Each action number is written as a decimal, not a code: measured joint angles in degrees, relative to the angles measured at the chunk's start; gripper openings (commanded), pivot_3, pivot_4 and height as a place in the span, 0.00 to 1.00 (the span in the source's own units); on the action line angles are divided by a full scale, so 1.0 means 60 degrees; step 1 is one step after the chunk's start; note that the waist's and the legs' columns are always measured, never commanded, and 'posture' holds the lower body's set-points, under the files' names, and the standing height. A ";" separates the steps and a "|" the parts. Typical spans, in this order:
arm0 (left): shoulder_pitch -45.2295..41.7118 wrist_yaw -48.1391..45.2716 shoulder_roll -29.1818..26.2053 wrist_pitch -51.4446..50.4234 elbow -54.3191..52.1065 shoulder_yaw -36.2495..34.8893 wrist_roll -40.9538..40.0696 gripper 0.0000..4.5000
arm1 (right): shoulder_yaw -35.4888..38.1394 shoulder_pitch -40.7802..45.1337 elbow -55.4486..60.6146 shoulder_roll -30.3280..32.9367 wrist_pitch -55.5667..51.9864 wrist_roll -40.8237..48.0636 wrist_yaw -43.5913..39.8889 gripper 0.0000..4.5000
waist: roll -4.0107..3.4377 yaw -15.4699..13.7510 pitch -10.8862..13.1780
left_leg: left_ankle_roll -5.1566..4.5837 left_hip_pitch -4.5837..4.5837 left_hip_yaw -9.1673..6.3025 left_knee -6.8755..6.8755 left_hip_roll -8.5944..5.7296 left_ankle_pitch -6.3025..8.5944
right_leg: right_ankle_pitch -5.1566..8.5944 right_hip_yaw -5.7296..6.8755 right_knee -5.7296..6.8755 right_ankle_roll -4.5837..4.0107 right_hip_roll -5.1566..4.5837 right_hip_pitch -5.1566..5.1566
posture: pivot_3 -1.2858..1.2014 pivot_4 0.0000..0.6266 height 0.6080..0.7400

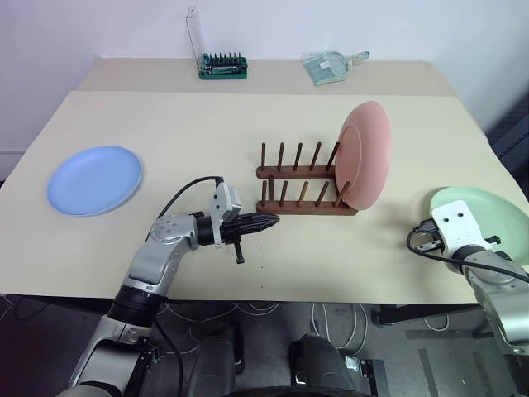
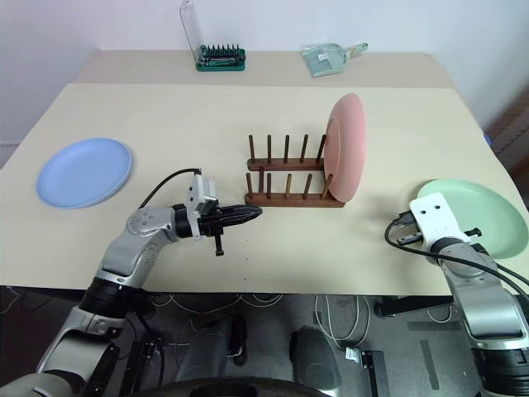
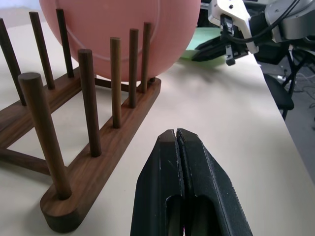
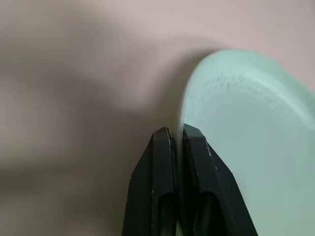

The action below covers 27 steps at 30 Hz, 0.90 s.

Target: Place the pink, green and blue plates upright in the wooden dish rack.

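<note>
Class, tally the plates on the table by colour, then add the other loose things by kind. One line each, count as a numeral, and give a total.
Pink plate: 1
Green plate: 1
Blue plate: 1
Wooden dish rack: 1
Green bit holder: 1
Clear packet: 1
Total: 6

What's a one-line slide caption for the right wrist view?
Right gripper shut on the green plate, its rim pinched between the jaws above the beige table.
</note>
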<state>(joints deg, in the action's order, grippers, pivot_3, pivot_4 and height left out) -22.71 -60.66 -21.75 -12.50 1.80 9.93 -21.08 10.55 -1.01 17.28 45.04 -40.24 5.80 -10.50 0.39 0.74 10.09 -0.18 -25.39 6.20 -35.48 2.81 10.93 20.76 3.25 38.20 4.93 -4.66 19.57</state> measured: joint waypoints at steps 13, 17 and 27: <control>-0.0078 -0.0068 -0.0002 -0.0277 -0.0034 -0.0020 -0.0139 0.00 | 0.1122 0.5725 0.1300 -0.0413 0.2437 0.1376 -0.0782 0.01 | -0.0010 0.0004 0.0005 | 0.0026 -0.0001 0.0001 0.0010 0.0004 -0.0017 | 0.0000 -0.0001 0.0002 -0.0001 0.0009 0.0006 | 0.52 0.24 0.94; -0.0042 -0.0099 0.0026 -0.0225 0.0046 -0.0009 -0.0137 0.00 | 0.1142 0.7201 0.2453 -0.1614 0.1169 0.4624 -0.0998 0.01 | -0.0009 -0.0017 0.0005 | 0.0021 -0.0004 -0.0006 0.0011 0.0005 -0.0015 | 0.0000 0.0003 0.0003 -0.0003 -0.0003 0.0002 | 0.52 0.24 0.94; -0.0014 0.0222 0.0082 -0.0572 -0.0517 -0.0004 -0.0149 0.00 | 0.0471 0.5293 0.3220 -0.3782 -0.0569 1.1041 0.1419 0.01 | 0.0001 0.0010 0.0002 | -0.0058 -0.0009 -0.0007 0.0001 -0.0001 0.0033 | -0.0002 0.0005 0.0008 -0.0003 -0.0019 0.0001 | 0.52 0.24 0.94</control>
<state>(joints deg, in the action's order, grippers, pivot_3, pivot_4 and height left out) -22.79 -59.33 -21.26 -15.93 -1.30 9.91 -21.98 13.38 30.75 36.60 22.35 -43.66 72.05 -1.98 0.40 0.80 10.10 -0.53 -25.44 6.15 -35.47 2.80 11.12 20.75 3.29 38.25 4.91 -4.78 19.57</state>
